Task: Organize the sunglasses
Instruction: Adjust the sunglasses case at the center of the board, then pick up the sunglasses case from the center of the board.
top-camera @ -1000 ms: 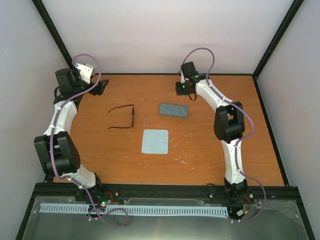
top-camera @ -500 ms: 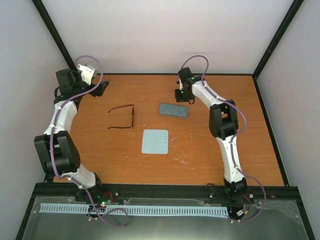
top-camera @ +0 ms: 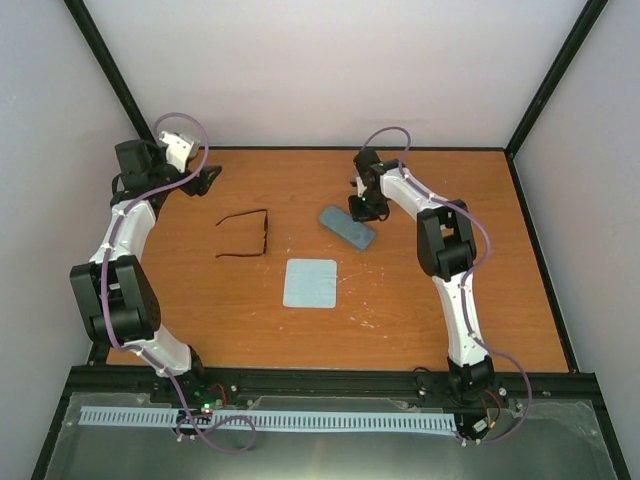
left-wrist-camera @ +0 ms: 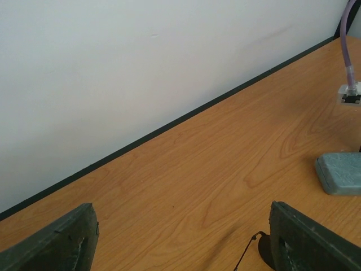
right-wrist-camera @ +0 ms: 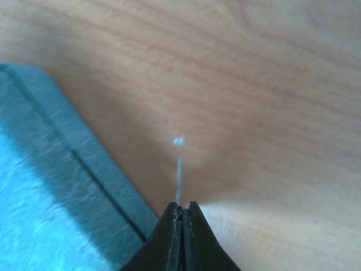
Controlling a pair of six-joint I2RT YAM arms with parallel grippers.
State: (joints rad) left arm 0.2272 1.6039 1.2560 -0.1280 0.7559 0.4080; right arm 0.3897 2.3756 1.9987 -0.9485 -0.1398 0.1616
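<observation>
The sunglasses (top-camera: 246,236), thin dark wire frame with temple arms unfolded, lie on the table left of centre; one corner shows in the left wrist view (left-wrist-camera: 255,252). My left gripper (top-camera: 207,178) is open and empty, behind and left of them, with its jaws wide apart (left-wrist-camera: 180,217). The closed grey-blue case (top-camera: 348,228) lies slanted near the middle. My right gripper (top-camera: 360,209) is shut, low at the case's far edge; in the right wrist view its tips (right-wrist-camera: 181,211) sit right beside the case (right-wrist-camera: 51,186), holding nothing.
A light-blue square cloth (top-camera: 310,283) lies flat in front of the case. The case also shows at the right edge of the left wrist view (left-wrist-camera: 340,173). A black frame rail and white wall (left-wrist-camera: 141,73) bound the table's far side.
My right gripper has moved nearer and down against the case. The case has turned, its right end swinging nearer. The left arm has hardly moved.
</observation>
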